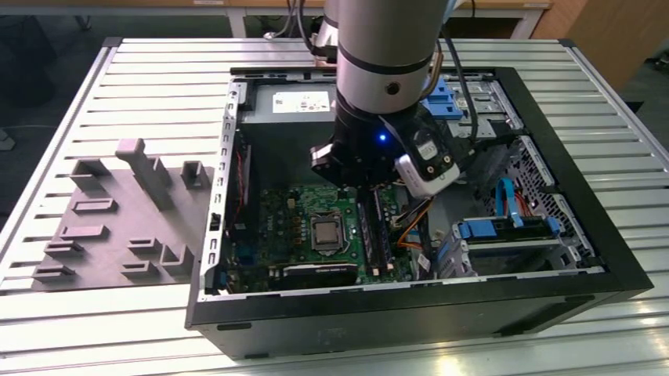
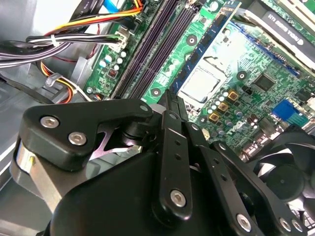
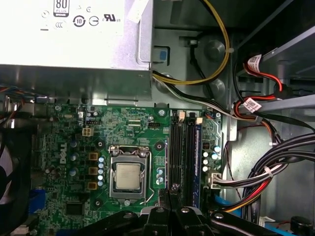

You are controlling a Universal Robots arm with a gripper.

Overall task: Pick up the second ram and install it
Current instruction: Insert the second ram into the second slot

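Hanging inside the open computer case (image 1: 418,305), your arm (image 1: 381,55) is reaching down from above and is holding the tool (image 1: 368,186) low over the green motherboard (image 1: 282,227). In both wrist views the tool's fingers (image 2: 171,105) are standing pressed close together around a thin dark edge that looks like the second ram (image 2: 173,98), though you are seeing too little of that strip to be sure it is pinched. That edge is sitting directly above the long black memory slots (image 3: 183,157), in line with them, just beside the processor socket (image 3: 127,176).

In the first wrist view the slots are running side by side between the socket and a column of small round capacitors (image 3: 205,157). Whether a strip is already sitting in one of them is not something you can tell. The silver power supply (image 3: 74,34) is lying at the far end of the board, and bundles of black, red, yellow and orange cables (image 3: 266,162) are crossing the bay beside the slots.

In the exterior view the case is lying on its side on the ribbed metal tabletop (image 1: 136,70), and a grey plastic fixture (image 1: 121,219) with uprights is sitting on the exterior view's left, well apart from the tool. Blue drive brackets (image 1: 491,229) are showing on the exterior view's right of the board.
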